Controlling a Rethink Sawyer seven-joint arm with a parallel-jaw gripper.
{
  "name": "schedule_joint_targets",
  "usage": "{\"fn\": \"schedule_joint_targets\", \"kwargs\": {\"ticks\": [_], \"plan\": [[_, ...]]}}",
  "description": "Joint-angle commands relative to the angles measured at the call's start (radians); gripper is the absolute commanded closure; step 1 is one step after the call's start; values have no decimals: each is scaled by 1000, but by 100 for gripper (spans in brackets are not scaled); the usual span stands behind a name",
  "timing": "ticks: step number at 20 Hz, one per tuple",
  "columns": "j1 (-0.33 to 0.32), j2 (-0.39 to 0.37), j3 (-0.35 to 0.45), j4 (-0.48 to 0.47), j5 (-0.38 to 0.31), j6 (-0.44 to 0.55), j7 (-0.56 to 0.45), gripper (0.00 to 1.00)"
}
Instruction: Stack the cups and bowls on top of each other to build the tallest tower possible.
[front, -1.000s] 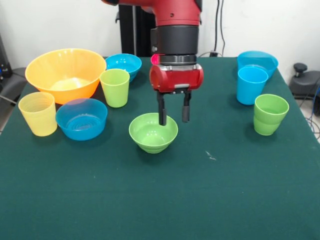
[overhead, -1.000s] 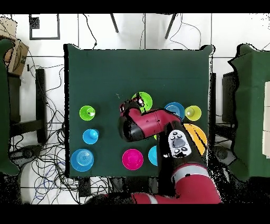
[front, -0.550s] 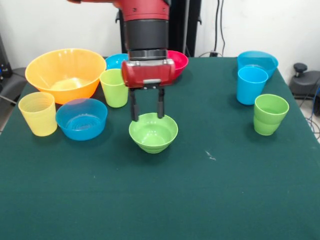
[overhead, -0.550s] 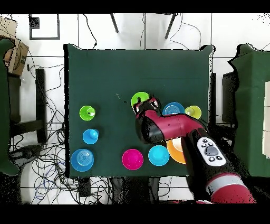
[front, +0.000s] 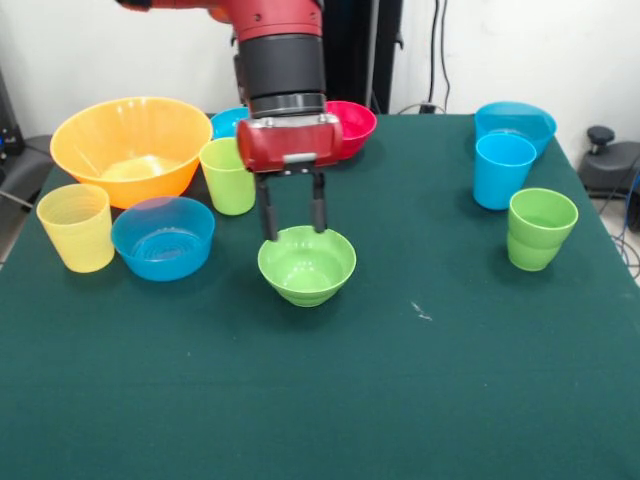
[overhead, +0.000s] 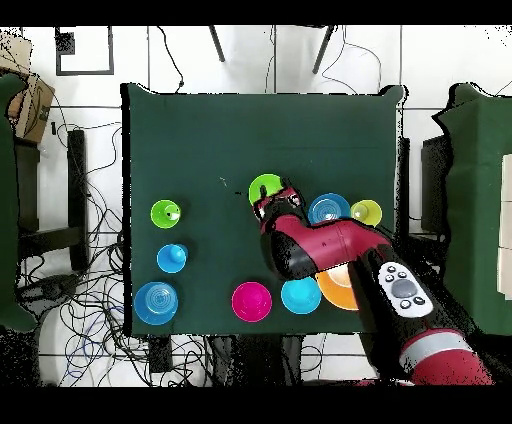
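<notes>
Green cloth (front: 400, 380) covers the table before a white wall (front: 100, 50).

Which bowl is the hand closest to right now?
The small green bowl at mid-table. The hand hangs open right over its far rim, while the red bowl, the blue bowls and the big orange bowl sit farther off.

In the front view the arm (front: 280, 60) covers much of the small blue bowl (front: 224, 122) and part of the red bowl (front: 352, 122); overhead, it seemingly hides the yellow-green cup.
</notes>
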Motion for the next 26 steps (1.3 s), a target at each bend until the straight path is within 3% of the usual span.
{"fn": "schedule_joint_targets", "kwargs": {"ticks": [1, 9, 15, 23, 26], "plan": [[74, 63, 32, 32, -89, -43, 60, 0], [106, 95, -26, 16, -98, -231, 81, 0], [76, 90, -5, 38, -100, -322, 120, 0], [69, 84, 16, 44, -154, -353, 119, 0], [76, 72, 29, 42, -137, -220, 124, 0]]}}
